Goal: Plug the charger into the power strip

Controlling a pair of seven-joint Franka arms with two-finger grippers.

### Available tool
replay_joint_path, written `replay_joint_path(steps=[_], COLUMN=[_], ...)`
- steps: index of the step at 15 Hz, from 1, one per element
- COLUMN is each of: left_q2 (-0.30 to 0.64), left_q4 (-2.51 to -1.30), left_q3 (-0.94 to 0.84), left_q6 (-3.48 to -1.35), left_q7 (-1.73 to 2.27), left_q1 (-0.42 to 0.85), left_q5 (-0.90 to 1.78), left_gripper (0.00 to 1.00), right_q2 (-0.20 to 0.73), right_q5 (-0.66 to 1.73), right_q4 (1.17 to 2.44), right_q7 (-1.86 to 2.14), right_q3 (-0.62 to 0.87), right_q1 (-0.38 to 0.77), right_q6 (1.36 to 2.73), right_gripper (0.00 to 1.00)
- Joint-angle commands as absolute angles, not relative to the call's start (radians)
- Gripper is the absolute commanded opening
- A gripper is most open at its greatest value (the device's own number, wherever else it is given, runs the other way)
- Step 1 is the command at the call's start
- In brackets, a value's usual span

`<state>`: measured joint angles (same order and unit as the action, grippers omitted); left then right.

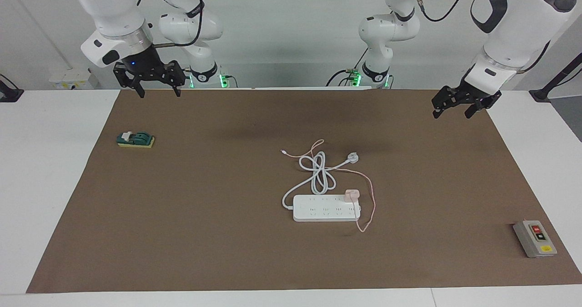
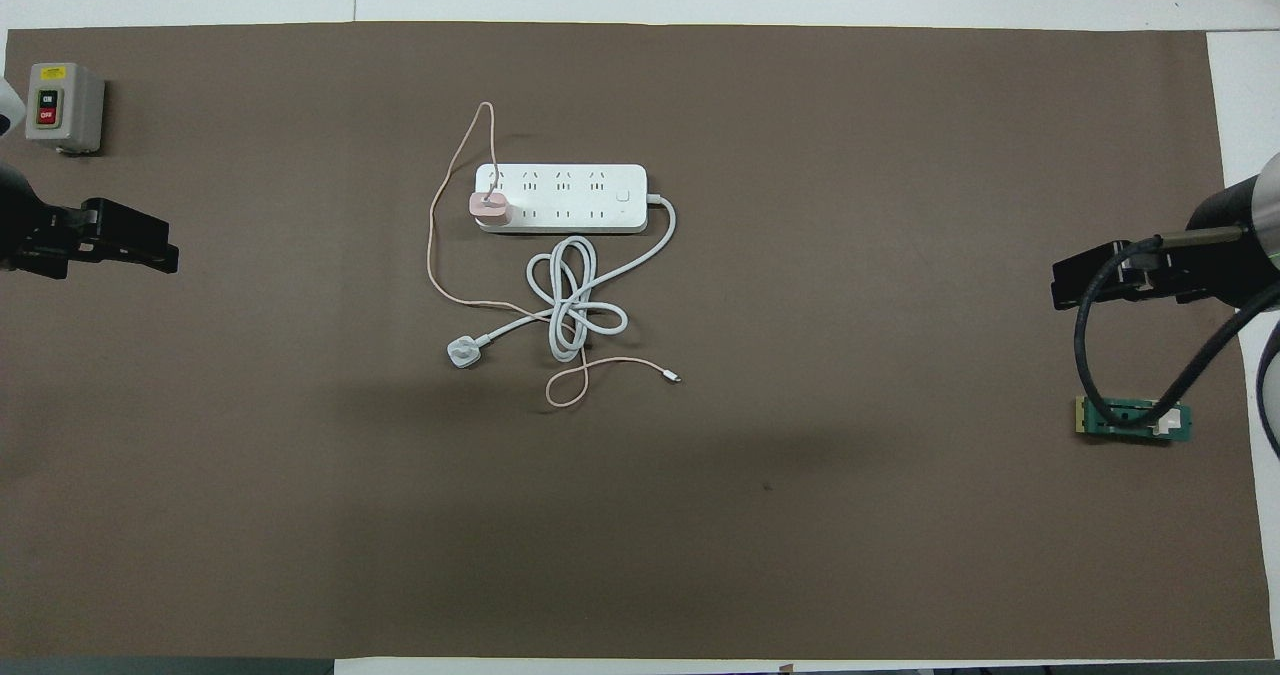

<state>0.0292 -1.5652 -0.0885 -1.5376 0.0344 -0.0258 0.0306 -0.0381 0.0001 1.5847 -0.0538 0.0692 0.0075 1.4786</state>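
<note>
Brown paper-like matting (image 1: 204, 234) covers most of a white table, and the pale wall where the arms are mounted gives the room a plain, workshop look. Both grippers hang up off the mat with nothing in them, which suggests the job is finished rather than waiting to start. The left gripper (image 1: 459, 108), black and skeletal with its two fingers spread wide, hovers over the mat's edge at its own arm's end. The right gripper (image 1: 156, 90), equally spread and empty, waits over the mat's corner at the other end.

Well away from either gripper, about midway between them, lies the long flat white plastic power strip (image 1: 326, 208), smooth and glossy with two rows of sockets. The small pale pink cube-shaped charger (image 1: 352, 194) sits upright on a socket at the strip's end toward the left gripper, apparently seated. Its thin pink cable (image 1: 370, 202) loops loosely around that end and trails off toward the robots, crossing the strip's thick white rubbery cord (image 1: 318, 173), which is coiled in a loose knot and ends in a round white plug (image 1: 353, 158).
</note>
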Motion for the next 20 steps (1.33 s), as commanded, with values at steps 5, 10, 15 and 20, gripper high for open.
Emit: replay_joint_path(steps=[5,10,15,20], left_q2=[-0.031,-0.064,-0.058,-0.058], left_q4=[-1.623,-1.667,-1.657,-1.664], left_q3=[-0.104,-0.12,-0.12,-0.121], left_q6=[-1.503,-1.52,-1.539,-1.558], left_q7=[0.071,0.067,0.063,0.058], left_q1=[-0.064,-0.077,-0.08,-0.08], left_q5=[0.037,0.037,0.037,0.037], left_gripper=[1.0,1.0,1.0,1.0], right_q2=[-0.057,-0.057,-0.057,-0.057], right_q5=[0.017,0.017,0.017,0.017], right_q4=[1.606,1.606,1.606,1.606], right_q7=[-0.064,-0.064,-0.064,-0.064], right_q3=[0.078,0.078,0.078,0.078], right_q1=[-0.009,-0.009,-0.009,-0.009], right_q6=[1.489,1.489,1.489,1.489], right_gripper=[1.0,1.0,1.0,1.0])
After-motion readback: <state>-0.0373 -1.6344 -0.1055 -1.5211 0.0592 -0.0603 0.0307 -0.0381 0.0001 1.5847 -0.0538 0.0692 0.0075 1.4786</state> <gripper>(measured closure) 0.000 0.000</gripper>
